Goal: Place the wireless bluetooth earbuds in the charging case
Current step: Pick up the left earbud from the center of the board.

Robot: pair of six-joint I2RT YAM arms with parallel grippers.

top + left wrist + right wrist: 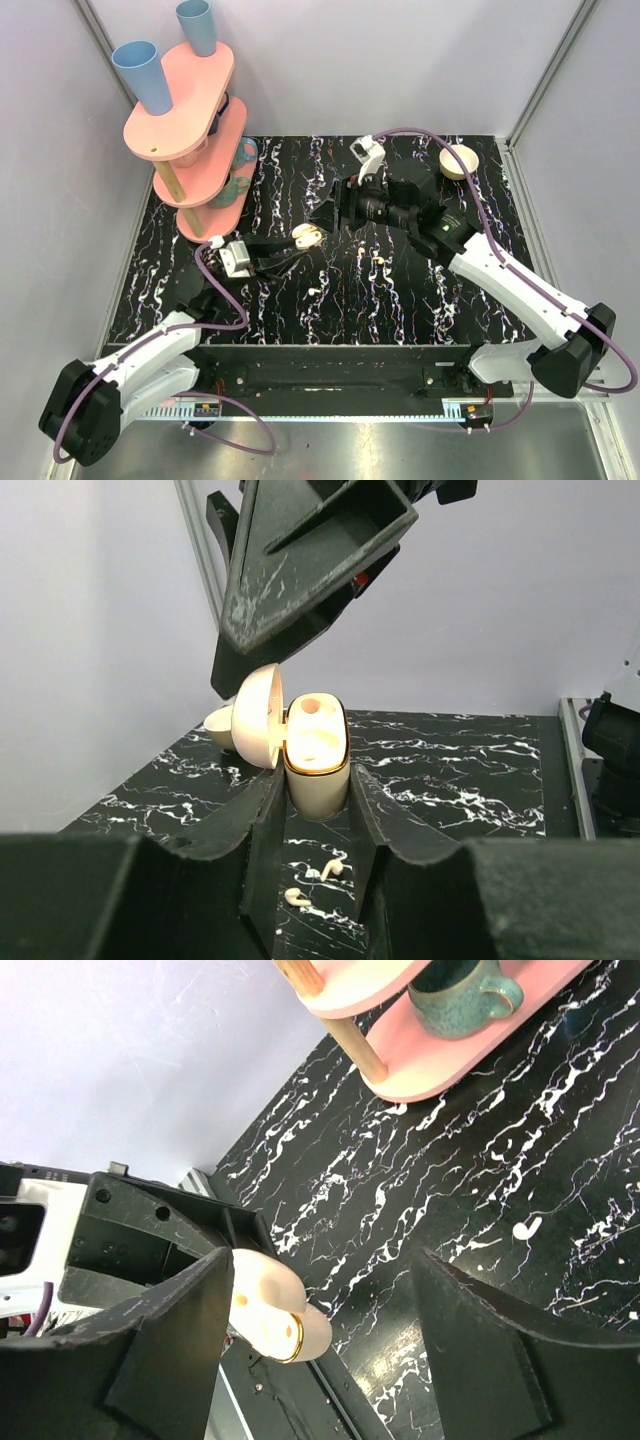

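Bright, even light from above; shadows on the bench (400,300) are soft and short. In its own wrist view the left end effector (315,780) is dark and blurred, the case (316,750) warmly lit and sharp.

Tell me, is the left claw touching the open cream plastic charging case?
Touching. The left wrist view shows the left claw pressed against both sides of the cream charging case.
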